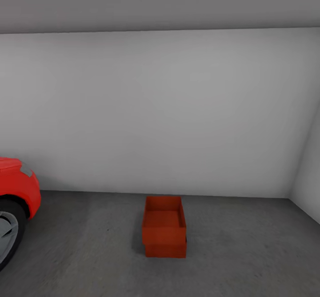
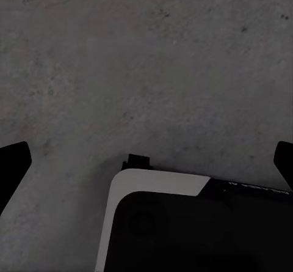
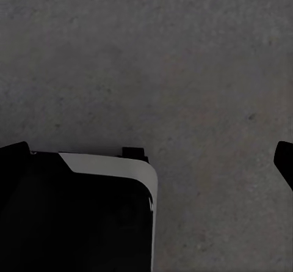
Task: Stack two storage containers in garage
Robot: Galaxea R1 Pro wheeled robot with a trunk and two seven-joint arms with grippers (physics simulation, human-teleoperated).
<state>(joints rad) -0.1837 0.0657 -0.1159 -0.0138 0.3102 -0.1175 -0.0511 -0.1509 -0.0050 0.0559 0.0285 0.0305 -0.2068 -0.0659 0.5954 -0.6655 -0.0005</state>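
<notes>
Left wrist view looks straight down at the floor (image 2: 146,64), and the left gripper (image 2: 146,162) shows its two dark fingertips (image 2: 13,165) at the far edges of the picture, so the jaws stand wide apart with nothing between them but bare concrete. Under this gripper a part of the robot base (image 2: 183,223), black with a white rounded corner, is seen. Right wrist view gives the same kind of picture: the right gripper (image 3: 149,162) is also spread wide, one fingertip (image 3: 284,162) at the edge, holding nothing, above the grey mottled floor (image 3: 159,58) and another corner of the base (image 3: 85,217). Both arms seem to hang low and point downward, close to the base. Head view shows the two storage containers (image 1: 164,226) well ahead of the robot, one set on top of the other, the lower one resting on the concrete floor (image 1: 249,248) of the garage, near the white back wall (image 1: 160,110). At the left edge stands the front of a red car (image 1: 15,190) with its wheel (image 1: 8,230), well apart from the stack.
</notes>
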